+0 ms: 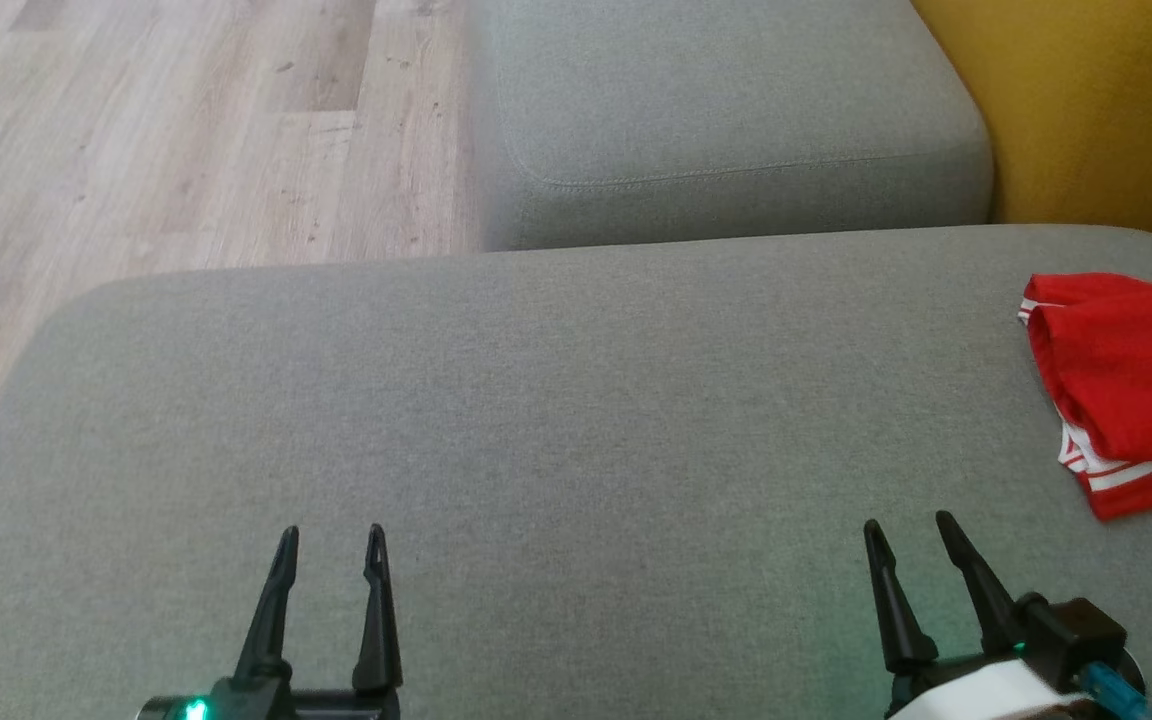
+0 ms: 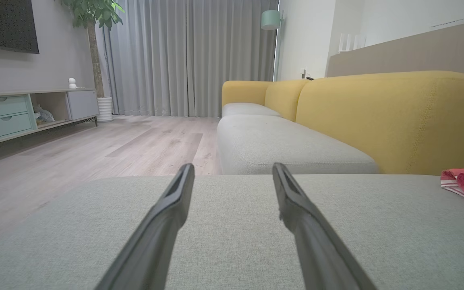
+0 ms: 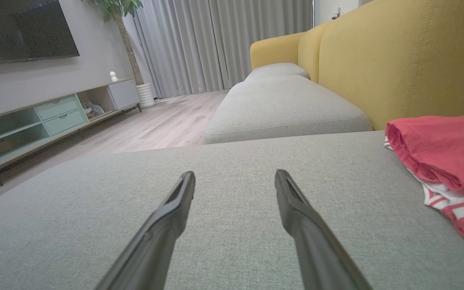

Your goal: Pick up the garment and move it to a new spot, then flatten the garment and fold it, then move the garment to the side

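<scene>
— Where's the garment [image 1: 1126, 390]?
— I see it in a red heap at three o'clock on the cushion [image 1: 536, 400], near the right edge.
— And the pincers?
— My left gripper [image 1: 332, 530] at seven o'clock and right gripper [image 1: 907, 520] at five both stand spread wide, holding nothing.

A broad grey woven-fabric seat cushion [image 1: 536, 400] spans the near part of the scene. At its right edge lies a folded red cloth garment with white stripes [image 1: 1126, 390]. The left gripper [image 1: 332, 530] is at the near left and the right gripper [image 1: 907, 520] at the near right, both with fingers spread and empty, well apart from the garment. Beyond lies a second grey fabric cushion [image 1: 716, 100], with a mustard-yellow upholstered backrest [image 1: 1106, 100] at the far right and a pale wood-plank floor [image 1: 186, 130] at the far left.
</scene>
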